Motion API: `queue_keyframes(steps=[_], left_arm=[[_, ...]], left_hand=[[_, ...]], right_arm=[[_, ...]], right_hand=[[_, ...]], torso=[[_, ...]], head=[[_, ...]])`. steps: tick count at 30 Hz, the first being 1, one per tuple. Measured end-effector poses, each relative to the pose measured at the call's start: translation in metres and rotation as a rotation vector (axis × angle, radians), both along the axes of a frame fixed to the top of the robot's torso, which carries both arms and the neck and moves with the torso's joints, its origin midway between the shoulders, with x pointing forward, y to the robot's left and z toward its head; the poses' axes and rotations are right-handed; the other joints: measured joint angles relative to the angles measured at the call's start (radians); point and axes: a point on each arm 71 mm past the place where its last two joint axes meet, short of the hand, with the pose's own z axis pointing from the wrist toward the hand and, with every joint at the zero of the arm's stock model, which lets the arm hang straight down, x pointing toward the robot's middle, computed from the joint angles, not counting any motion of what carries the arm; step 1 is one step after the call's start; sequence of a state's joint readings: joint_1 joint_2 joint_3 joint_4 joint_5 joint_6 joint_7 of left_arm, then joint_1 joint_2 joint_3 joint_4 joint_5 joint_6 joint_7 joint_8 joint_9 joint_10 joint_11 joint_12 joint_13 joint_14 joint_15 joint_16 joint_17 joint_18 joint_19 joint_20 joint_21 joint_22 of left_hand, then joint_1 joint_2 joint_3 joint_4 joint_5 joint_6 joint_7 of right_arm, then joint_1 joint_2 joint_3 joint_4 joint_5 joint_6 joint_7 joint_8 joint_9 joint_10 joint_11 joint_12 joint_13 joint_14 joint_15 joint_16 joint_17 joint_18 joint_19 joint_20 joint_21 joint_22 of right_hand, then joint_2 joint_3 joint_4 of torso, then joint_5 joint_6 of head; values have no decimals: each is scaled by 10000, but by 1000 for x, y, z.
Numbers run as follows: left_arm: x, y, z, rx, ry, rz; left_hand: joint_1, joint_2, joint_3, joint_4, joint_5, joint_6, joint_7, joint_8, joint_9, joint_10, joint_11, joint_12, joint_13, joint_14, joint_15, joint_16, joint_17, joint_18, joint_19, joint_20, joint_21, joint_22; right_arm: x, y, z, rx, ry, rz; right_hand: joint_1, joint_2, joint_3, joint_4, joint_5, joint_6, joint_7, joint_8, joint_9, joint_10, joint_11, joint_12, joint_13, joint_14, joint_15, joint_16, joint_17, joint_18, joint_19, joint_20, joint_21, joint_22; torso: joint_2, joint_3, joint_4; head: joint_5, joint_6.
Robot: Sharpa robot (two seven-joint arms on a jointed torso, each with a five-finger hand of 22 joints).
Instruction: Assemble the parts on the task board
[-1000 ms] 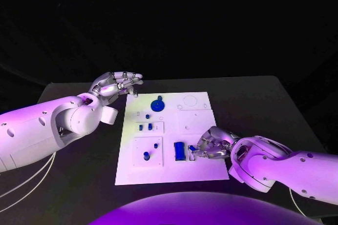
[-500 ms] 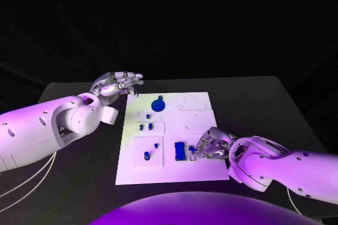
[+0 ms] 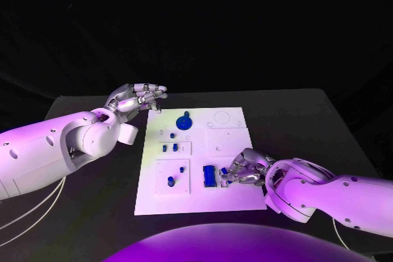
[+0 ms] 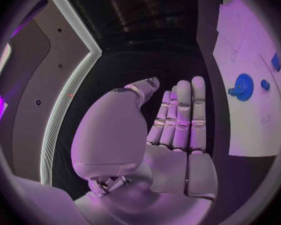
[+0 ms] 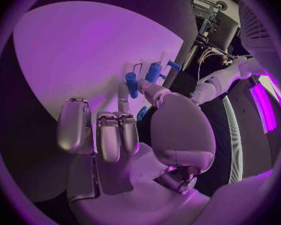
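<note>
On the black surface (image 3: 98, 177), centred between the two hands, lay the white task board (image 3: 233, 202).

Right hand (image 3: 246, 168): rested low over the board's right-hand portion, fingers curled down. A small blue part (image 3: 224, 172) sat between its fingertips, apparently pinched; the right wrist view showed a blue piece (image 5: 142, 113) tight against the thumb and finger. Just beside this hand, toward the board's middle, stood a blue rectangular part (image 3: 209, 175). The right wrist view also showed blue cylindrical parts (image 5: 132, 84) standing just beyond the fingertips.

Left hand (image 3: 137, 97): raised beside the board's far left corner, off the board, holding nothing. In the left wrist view its fingers (image 4: 181, 115) were extended side by side, thumb apart.

Nearest the left hand, on the board: a round blue disc part (image 3: 184, 123). Further from it, toward the right hand: two small blue pieces (image 3: 170, 148) in a framed recess, and a blue peg (image 3: 170, 182) in a second recess.
</note>
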State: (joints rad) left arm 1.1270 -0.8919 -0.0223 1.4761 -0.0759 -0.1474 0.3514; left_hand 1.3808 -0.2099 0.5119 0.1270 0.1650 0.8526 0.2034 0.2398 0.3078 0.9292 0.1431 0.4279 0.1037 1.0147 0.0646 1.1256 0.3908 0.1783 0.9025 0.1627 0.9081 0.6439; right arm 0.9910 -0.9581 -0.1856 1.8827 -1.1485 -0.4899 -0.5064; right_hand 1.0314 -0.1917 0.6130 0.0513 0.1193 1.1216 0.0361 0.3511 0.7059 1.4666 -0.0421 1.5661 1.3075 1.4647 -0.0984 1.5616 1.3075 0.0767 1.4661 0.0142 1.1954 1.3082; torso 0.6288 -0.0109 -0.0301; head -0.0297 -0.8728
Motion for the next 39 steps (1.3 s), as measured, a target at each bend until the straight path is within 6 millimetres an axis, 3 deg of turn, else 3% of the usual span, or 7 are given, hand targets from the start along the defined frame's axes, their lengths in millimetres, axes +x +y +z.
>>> queue_keyframes(steps=[6,28,34,39], left_arm=[[0,0,0,5,12,-2],[0,0,0,24,44,-2],[0,0,0,28,49,-1],[0,1,0,31,53,3]], left_hand=[[0,0,0,0,0,0,0,0,0,0,0,0,0,0,0,0,-10,1,0,0,0,0],[0,0,1,-1,0,0,0,0,-2,1,-1,0,0,-34,35,0,-20,0,0,0,-49,-9],[0,0,0,-1,0,0,0,0,-2,1,-1,0,0,-35,36,0,-20,0,0,0,-66,-18],[0,0,1,-1,0,0,0,0,-2,1,-1,0,0,-35,36,0,-20,0,0,0,-66,-18]], right_arm=[[-1,1,0,9,52,34],[-3,4,1,66,109,136],[-3,4,1,79,106,144],[-3,4,1,79,109,139]], right_hand=[[-331,-121,-386,324,9,167,-167,41,-36,4,-4,0,-1,0,-1,0,0,1,0,0,-1,-1],[-498,-188,-659,542,10,194,-190,10,-76,4,-4,0,-1,0,-1,0,-1,1,0,0,38,-4],[-881,-461,-1435,983,10,241,-168,11,-125,4,-4,0,-2,0,-1,-1,-2,0,0,1,34,-5],[-908,-488,-1874,1313,10,254,-181,11,-145,4,-4,-1,-2,0,-1,-1,-2,0,0,1,34,-6]], torso=[[1,6,-6],[1,3,0],[2,0,2],[1,-2,2]], head=[[-6,0],[-9,0],[-4,0],[9,0]])
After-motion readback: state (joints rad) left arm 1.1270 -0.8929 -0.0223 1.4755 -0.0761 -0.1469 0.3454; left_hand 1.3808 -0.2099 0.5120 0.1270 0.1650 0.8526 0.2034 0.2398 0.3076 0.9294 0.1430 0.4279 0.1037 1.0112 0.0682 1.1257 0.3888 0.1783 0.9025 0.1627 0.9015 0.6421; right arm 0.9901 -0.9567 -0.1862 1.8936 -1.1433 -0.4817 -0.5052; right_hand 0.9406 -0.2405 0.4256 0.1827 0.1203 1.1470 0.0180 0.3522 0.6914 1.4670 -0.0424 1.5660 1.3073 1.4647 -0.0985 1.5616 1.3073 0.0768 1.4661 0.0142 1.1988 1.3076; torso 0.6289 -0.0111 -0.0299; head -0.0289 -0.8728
